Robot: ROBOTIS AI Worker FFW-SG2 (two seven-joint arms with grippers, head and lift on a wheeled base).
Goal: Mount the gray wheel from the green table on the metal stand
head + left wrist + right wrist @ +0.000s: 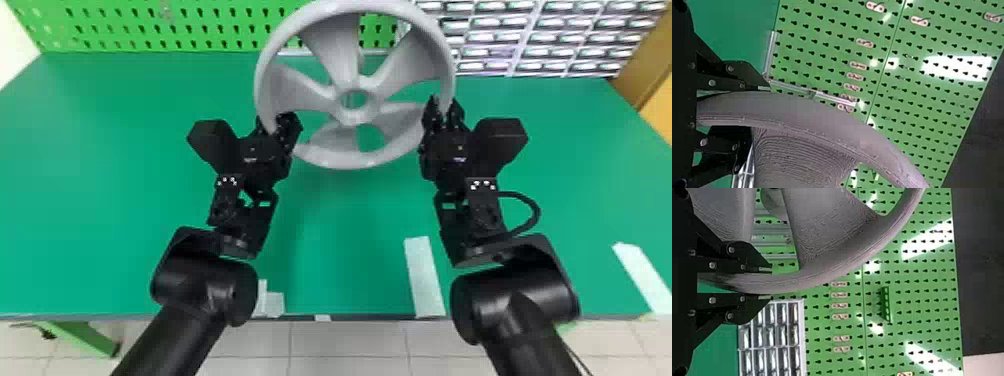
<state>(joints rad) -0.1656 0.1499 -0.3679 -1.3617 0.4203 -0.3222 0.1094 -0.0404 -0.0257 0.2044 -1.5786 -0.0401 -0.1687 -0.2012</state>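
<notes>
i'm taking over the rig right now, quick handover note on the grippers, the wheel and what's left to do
Left gripper: shut on the gray wheel's rim, on the robot's left side.
Right gripper: shut on the rim's opposite side, one finger on each face of it.
Wheel: held between the two arms, apparently raised over the green table.
Done: wheel gripped by both arms and, it seems, lifted.
Left: bring it to the metal stand, mount it, then release.

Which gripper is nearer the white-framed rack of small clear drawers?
Right. The right gripper, at the right of the gray spoked wheel, is in front of the rack; the left gripper, at the wheel's left, is farther left.
</notes>
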